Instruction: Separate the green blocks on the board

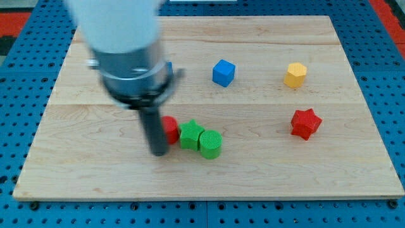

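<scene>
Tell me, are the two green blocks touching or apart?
Touching. The green star and green cylinder sit side by side with no board showing between them. My tip is left of them.

Wooden board (253,171) on blue pegboard (19,50)

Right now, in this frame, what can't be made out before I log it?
- Red block: my rod covers its left part in the camera view, so its shape is unclear.
- Blue thing behind the arm's housing: only a sliver shows.
- Contact between my tip and the red block: cannot tell.
- Green star block and green cylinder: apparently touching; any gap is too small to tell.
</scene>
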You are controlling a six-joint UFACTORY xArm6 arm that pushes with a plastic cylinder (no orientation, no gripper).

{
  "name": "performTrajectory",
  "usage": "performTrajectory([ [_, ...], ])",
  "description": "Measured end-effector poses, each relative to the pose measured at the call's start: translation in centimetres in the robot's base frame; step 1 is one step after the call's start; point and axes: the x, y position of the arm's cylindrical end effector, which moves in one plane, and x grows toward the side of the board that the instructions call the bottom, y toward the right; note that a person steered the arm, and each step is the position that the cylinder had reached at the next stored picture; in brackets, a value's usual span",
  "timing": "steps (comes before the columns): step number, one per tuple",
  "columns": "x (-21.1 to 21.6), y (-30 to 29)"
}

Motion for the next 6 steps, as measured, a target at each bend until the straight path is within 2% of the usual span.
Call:
performTrajectory([
  [1, 0.0, 6.2],
  [2, 0.0, 9.0],
  [4, 1.1, 9.9],
  [6, 0.5, 10.6],
])
